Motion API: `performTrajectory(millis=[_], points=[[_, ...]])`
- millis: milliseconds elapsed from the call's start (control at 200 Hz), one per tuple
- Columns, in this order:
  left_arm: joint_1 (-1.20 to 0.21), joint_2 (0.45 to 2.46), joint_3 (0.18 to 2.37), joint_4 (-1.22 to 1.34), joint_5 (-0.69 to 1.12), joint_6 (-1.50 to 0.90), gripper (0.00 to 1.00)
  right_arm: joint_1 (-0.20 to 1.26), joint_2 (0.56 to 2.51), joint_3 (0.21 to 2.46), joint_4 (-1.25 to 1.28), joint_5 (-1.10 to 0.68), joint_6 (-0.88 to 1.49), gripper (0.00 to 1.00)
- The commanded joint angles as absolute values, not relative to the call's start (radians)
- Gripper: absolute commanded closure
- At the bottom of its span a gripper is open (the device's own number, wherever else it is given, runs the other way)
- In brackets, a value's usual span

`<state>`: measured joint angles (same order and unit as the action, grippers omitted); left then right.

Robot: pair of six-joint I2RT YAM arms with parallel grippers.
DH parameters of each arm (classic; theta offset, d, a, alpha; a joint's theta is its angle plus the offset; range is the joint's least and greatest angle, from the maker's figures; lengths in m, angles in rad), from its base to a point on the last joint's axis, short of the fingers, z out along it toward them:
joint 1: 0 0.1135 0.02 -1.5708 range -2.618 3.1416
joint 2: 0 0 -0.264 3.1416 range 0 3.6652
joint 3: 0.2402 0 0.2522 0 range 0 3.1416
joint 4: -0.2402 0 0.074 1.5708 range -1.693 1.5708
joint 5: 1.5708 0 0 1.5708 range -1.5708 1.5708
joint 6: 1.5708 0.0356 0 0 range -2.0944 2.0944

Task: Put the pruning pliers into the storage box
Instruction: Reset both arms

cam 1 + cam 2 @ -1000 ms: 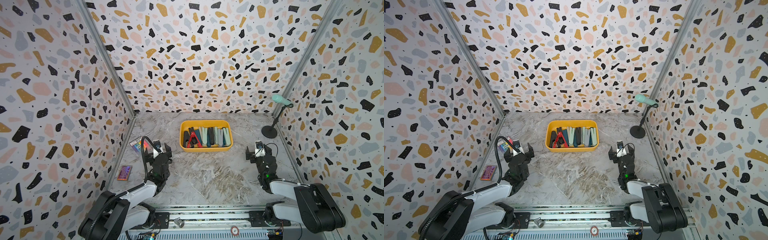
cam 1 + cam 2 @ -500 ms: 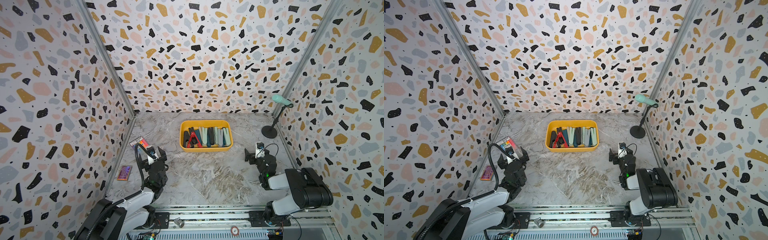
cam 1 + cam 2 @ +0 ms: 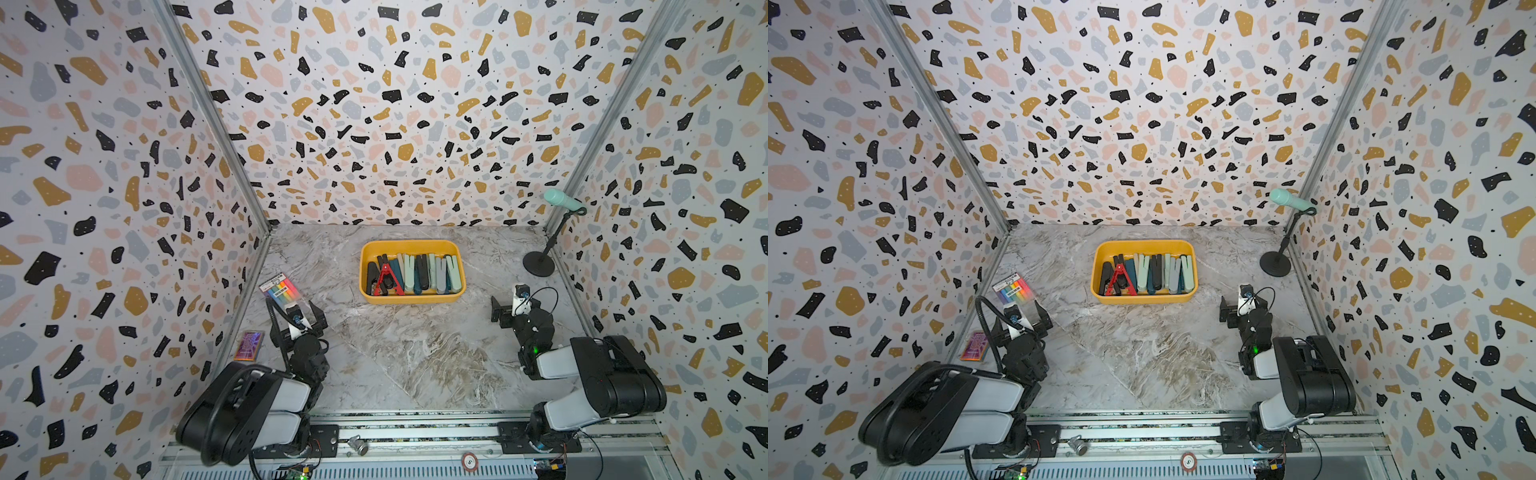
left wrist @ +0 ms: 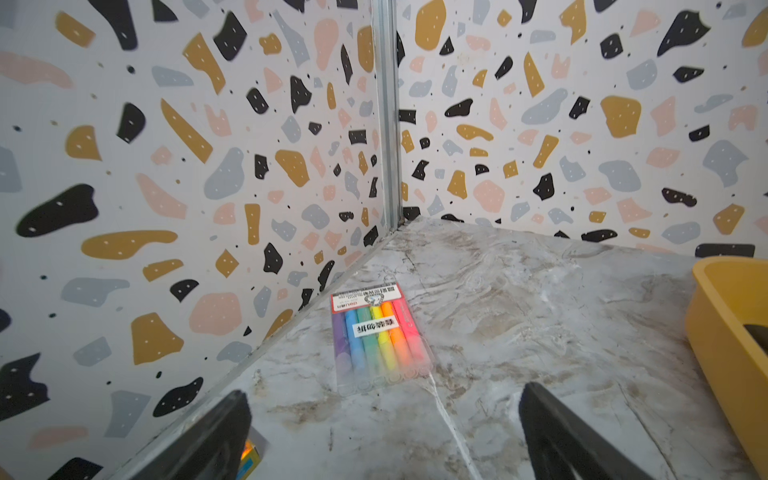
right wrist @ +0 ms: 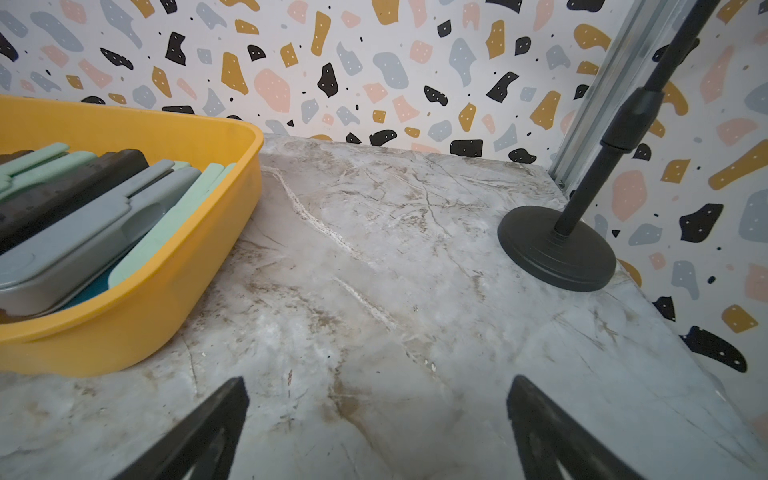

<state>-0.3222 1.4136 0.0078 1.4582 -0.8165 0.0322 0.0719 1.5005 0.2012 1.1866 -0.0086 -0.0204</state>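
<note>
- The left arm (image 3: 249, 399) and right arm (image 3: 602, 374) sit folded low at the table's (image 3: 395, 353) near edge.
- The left end effector (image 4: 384, 415) and right end effector (image 5: 378, 390) stand released.
- The pliers (image 3: 411, 274) lie in the box (image 3: 411, 298), mid-table.

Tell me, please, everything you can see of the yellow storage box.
The storage box is a shallow, mustard-yellow tray of smooth plastic, rectangular with rounded corners and low walls. It sits flat on the marble-patterned table, toward the back and midway across. Staplers lie packed side by side inside, the red pruning pliers at one end. Nothing else touches it.
</note>
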Motion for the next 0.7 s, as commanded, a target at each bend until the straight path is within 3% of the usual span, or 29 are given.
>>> performTrajectory(millis=[0,145,691], points=[[-0.309,1.486,-0.006,1.675,-0.783,0.069,0.00,0.068,1.488,0.227,1.203,-0.009,-0.020,0.01],[-0.226,1.399,0.129,1.268,-0.723,-0.043,0.00,0.068,1.488,0.226,1.204,-0.010,-0.020,0.01],[-0.184,1.395,0.139,1.248,-0.674,-0.069,0.01,0.068,1.488,0.227,1.203,-0.011,-0.020,0.01]])
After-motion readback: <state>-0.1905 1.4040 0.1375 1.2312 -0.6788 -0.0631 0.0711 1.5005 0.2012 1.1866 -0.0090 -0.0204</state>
